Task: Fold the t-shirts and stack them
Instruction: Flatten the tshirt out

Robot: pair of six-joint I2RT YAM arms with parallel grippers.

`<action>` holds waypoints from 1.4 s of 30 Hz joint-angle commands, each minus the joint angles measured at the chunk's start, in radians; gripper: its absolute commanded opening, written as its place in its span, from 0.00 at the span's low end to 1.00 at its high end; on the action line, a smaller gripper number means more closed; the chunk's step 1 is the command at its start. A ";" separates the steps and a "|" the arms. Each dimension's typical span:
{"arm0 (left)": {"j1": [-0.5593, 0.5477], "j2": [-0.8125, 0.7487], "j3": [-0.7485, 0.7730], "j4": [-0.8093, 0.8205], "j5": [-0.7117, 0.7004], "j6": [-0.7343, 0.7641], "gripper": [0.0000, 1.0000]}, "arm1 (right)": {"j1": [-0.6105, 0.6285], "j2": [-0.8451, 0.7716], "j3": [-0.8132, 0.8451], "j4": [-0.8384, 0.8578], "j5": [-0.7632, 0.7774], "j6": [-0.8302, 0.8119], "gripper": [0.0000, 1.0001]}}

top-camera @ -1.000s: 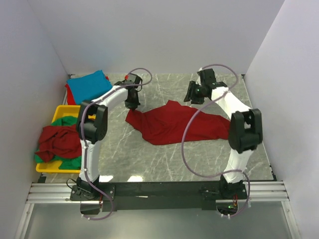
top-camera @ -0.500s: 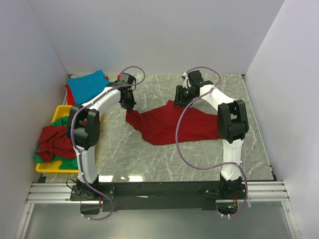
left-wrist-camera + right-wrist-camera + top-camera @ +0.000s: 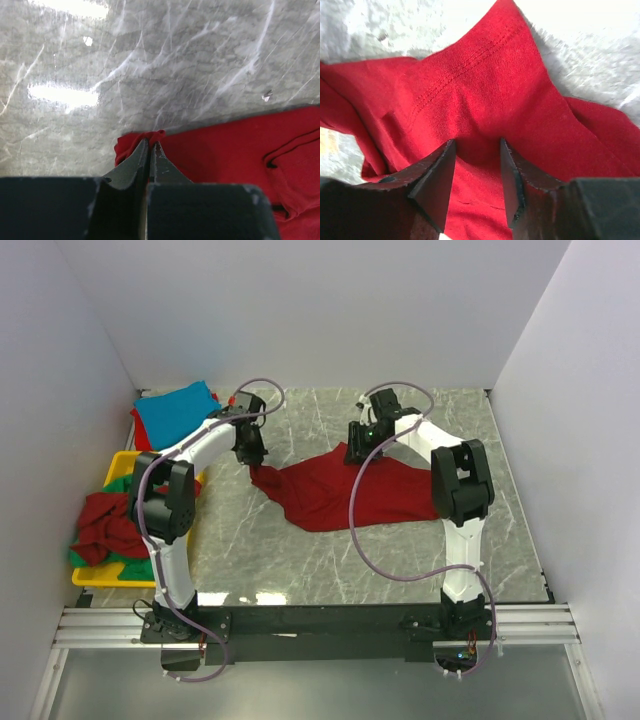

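Red t-shirt (image 3: 320,500) corner clamped in left pincer (image 3: 151,145); right pincer (image 3: 477,146) parted, astride far hem.

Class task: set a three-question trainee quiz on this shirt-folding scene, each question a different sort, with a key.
1. True or false: the left jaws are shut on a corner of the dark red t-shirt spread on the table.
2. Which shirt colours lie in the yellow tray?
3. Where does the turquoise t-shirt lie? A) in the tray B) at the table's far left corner C) at the table's near edge.
Key: 1 true; 2 a dark red shirt and a green shirt; 3 B.
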 commanded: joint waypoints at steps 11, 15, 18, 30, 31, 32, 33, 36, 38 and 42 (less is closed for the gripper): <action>0.027 -0.077 -0.023 0.049 0.041 -0.014 0.01 | 0.039 -0.060 -0.038 -0.066 0.080 -0.059 0.00; 0.033 -0.067 0.015 0.049 0.050 0.005 0.01 | 0.009 -0.100 0.025 -0.124 0.163 -0.066 0.00; 0.037 -0.055 0.079 0.042 0.061 0.020 0.01 | -0.023 -0.146 0.085 -0.172 0.219 -0.077 0.00; 0.060 -0.184 0.023 0.086 0.076 -0.014 0.01 | 0.009 -0.488 -0.178 -0.230 0.285 -0.144 0.00; 0.060 -0.211 -0.017 0.103 0.084 -0.018 0.01 | 0.016 -0.546 -0.240 -0.219 0.292 -0.147 0.00; 0.060 -0.221 -0.095 0.109 0.089 -0.024 0.01 | 0.030 -0.575 -0.365 -0.212 0.281 -0.138 0.00; 0.060 -0.228 -0.135 0.115 0.093 -0.034 0.01 | 0.033 -0.603 -0.425 -0.206 0.272 -0.129 0.03; 0.059 -0.244 -0.261 0.131 0.142 -0.043 0.01 | 0.032 -0.683 -0.590 -0.198 0.262 -0.089 0.27; 0.057 -0.253 -0.319 0.147 0.165 -0.043 0.01 | 0.032 -0.738 -0.622 -0.190 0.261 -0.076 0.40; 0.047 -0.253 -0.341 0.148 0.179 -0.034 0.01 | 0.032 -0.741 -0.535 -0.187 0.266 -0.068 0.49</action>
